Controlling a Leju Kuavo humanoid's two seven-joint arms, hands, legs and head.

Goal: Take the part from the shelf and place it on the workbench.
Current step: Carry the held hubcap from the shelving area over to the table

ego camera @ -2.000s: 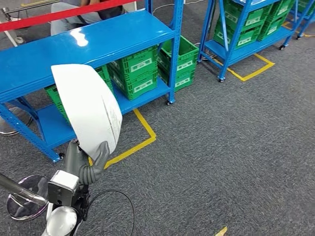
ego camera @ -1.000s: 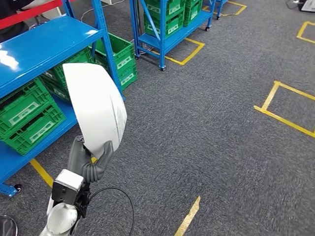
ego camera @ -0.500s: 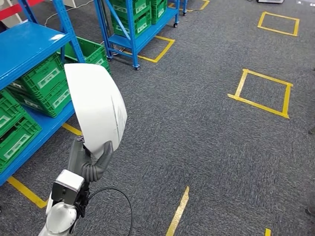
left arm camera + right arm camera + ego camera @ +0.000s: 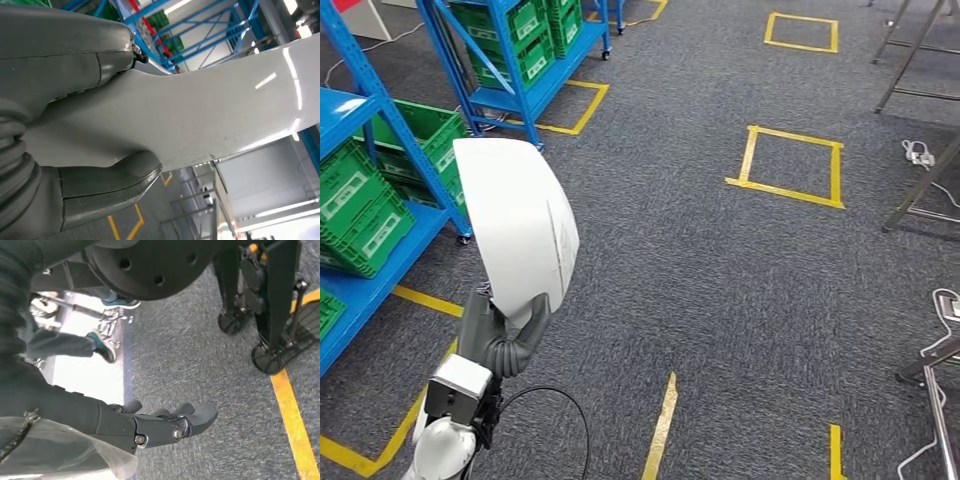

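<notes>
L hand (image 4: 501, 338) clamps the lower edge of the white curved part (image 4: 518, 226), thumb on one face and fingers on the other, part held upright above grey carpet (image 4: 712, 260), just beside the blue shelf (image 4: 395, 130) w/ green crates (image 4: 358, 205). R hand (image 4: 166, 424) hangs over the carpet, fingers straight and close together, holding nothing. Yellow tape squares (image 4: 788, 165) on the floor ahead.

One white part (image 4: 518, 225), held up at the near left. Two blue shelves: one (image 4: 365, 200) at the left edge, one (image 4: 524, 70) farther off. Two closed yellow tape squares on the floor: one (image 4: 788, 165) mid-scene, one (image 4: 803, 30) far.
</notes>
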